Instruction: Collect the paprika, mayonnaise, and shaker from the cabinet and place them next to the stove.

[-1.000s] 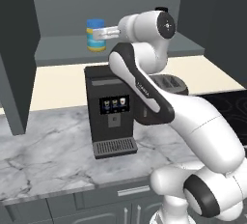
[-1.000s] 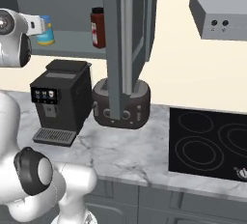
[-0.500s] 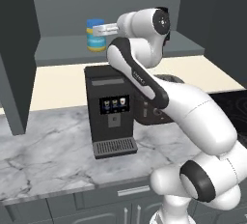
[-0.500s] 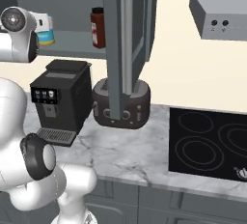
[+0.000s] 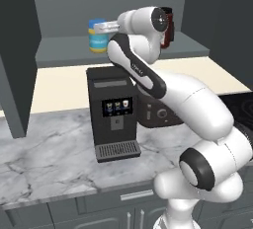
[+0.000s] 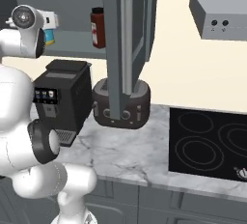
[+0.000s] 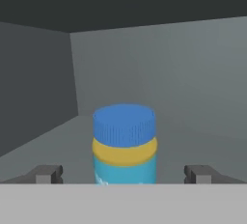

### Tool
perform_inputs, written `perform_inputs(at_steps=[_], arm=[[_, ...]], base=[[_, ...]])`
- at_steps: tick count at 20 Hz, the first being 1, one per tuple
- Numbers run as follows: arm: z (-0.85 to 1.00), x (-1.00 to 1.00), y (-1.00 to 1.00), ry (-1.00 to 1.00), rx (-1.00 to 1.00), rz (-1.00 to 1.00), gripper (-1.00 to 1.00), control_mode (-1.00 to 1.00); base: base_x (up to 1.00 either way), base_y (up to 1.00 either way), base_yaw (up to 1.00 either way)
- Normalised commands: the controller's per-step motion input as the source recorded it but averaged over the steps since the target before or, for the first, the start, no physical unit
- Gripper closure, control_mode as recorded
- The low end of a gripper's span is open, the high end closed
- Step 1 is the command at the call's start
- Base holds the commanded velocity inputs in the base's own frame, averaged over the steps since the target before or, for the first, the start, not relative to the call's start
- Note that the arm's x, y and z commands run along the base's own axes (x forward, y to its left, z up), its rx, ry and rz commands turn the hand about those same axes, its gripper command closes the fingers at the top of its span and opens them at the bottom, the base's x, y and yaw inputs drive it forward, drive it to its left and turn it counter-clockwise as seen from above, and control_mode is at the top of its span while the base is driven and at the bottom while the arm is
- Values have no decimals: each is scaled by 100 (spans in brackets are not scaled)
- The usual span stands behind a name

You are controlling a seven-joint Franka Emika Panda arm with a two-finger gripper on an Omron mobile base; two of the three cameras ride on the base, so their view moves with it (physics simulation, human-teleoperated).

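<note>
The mayonnaise (image 7: 124, 143), a short jar with a blue lid and yellow and blue bands, stands upright on the cabinet shelf (image 5: 59, 53). My gripper (image 7: 123, 175) is open and level with it, one fingertip (image 7: 46, 174) on each side and clear of the jar. In the left base view the gripper (image 5: 101, 26) reaches into the cabinet at the mayonnaise (image 5: 98, 38). The paprika (image 6: 98, 27), a dark-red bottle with a black cap, stands further right on the same shelf. The stove (image 6: 212, 141) lies flat on the counter at the right. The shaker is out of view.
The open cabinet door (image 6: 126, 49) with its bar handle hangs over the counter between shelf and stove. Below the shelf stand a black coffee machine (image 5: 113, 112) and a dark toaster (image 6: 120, 105). A grey hood (image 6: 219, 8) hangs above the stove.
The hand has pushed further into the cabinet towards the mayonnaise, and the elbow has swung up. The jaws have stayed open; the jar and bottle have not moved.
</note>
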Motion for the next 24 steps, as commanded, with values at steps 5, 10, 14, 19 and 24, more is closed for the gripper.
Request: perform_inputs(at_steps=[5, 10, 14, 19, 24], arm=[[0, 24, 17, 0, 0, -1, -100, -100], [0, 10, 26, 0, 0, -1, -100, -100], [0, 10, 2, 0, 0, 0, -100, -100], [0, 21, 0, 0, 0, -1, -100, -100], [0, 26, 0, 0, 0, -1, -100, -100]], base=[[0, 0, 0], [0, 0, 0], [0, 0, 0], [0, 0, 0], [0, 0, 0]])
